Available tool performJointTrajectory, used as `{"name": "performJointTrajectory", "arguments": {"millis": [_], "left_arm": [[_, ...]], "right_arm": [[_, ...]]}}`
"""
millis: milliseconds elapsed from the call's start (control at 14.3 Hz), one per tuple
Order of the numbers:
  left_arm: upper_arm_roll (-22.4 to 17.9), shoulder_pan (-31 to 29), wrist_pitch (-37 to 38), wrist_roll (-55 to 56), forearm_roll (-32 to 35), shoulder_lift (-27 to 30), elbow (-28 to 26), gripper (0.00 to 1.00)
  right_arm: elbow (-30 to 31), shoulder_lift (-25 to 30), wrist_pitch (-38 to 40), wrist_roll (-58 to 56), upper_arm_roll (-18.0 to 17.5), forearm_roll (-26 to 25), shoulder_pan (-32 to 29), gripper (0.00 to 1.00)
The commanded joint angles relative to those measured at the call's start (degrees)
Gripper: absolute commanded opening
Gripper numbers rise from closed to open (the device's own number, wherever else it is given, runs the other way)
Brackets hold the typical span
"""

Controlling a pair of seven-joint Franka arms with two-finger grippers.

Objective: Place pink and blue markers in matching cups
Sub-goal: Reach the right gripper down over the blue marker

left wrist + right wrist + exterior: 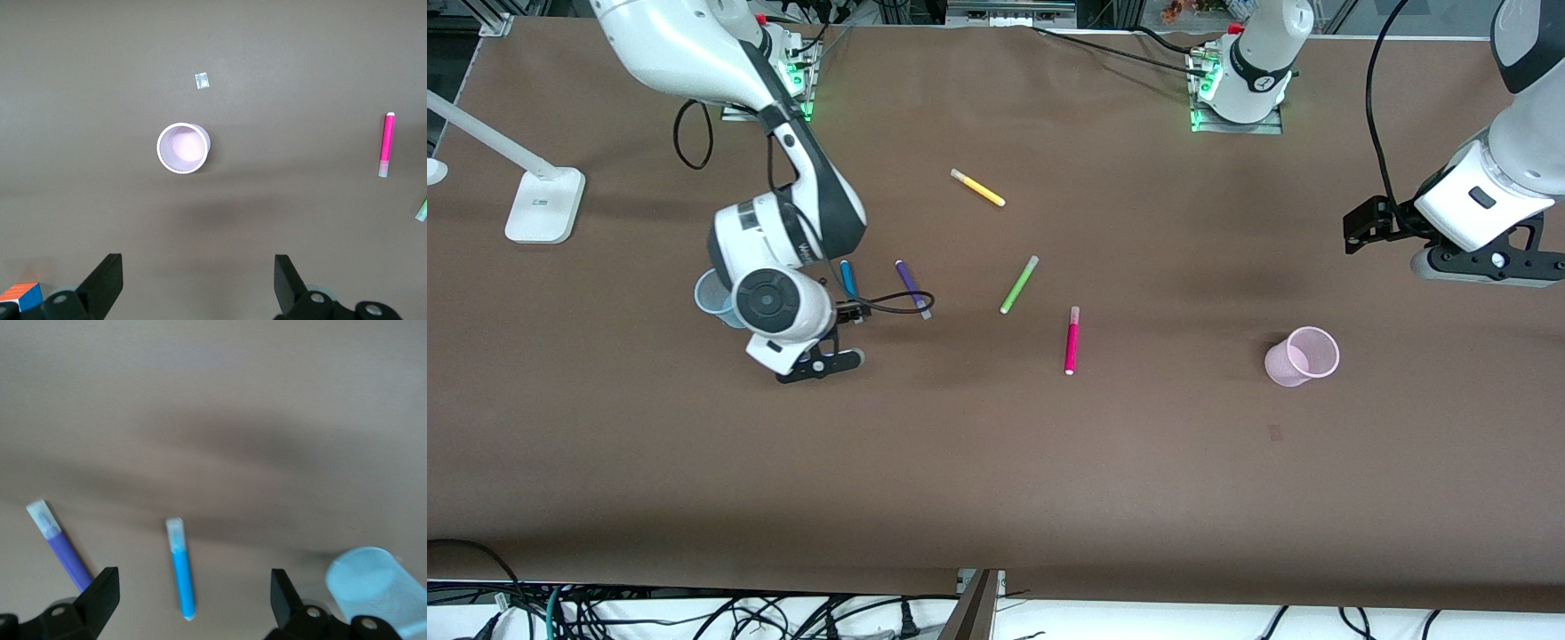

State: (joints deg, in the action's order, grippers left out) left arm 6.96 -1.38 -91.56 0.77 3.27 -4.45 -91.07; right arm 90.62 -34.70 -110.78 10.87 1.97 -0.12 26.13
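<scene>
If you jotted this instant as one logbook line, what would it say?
right claw: open over blue marker, beside blue cup | left claw: open, waiting | pink marker: on table | pink cup: empty

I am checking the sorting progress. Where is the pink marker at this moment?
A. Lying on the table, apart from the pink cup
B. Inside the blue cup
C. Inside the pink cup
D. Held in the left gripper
A. The pink marker lies flat on the table, apart from the empty upright pink cup, which stands toward the left arm's end; the open left gripper holds nothing.
</scene>
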Motion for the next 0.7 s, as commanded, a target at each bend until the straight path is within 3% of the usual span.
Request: {"name": "performJointTrajectory", "arguments": {"millis": [0, 631], "left_arm": [[0.24, -0.38, -0.11, 0.11, -1.16, 0.14, 0.11, 1.0], [0.42, -0.38, -0.11, 0.19, -1.16, 0.14, 0.19, 1.0]], "right_arm": [[7.09, 1.3, -7.92, 1.87, 0.32, 0.65, 2.0, 1.0], [23.53, 5.43, -24.37, 1.43, 0.23, 0.3, 2.97, 1.0]]}}
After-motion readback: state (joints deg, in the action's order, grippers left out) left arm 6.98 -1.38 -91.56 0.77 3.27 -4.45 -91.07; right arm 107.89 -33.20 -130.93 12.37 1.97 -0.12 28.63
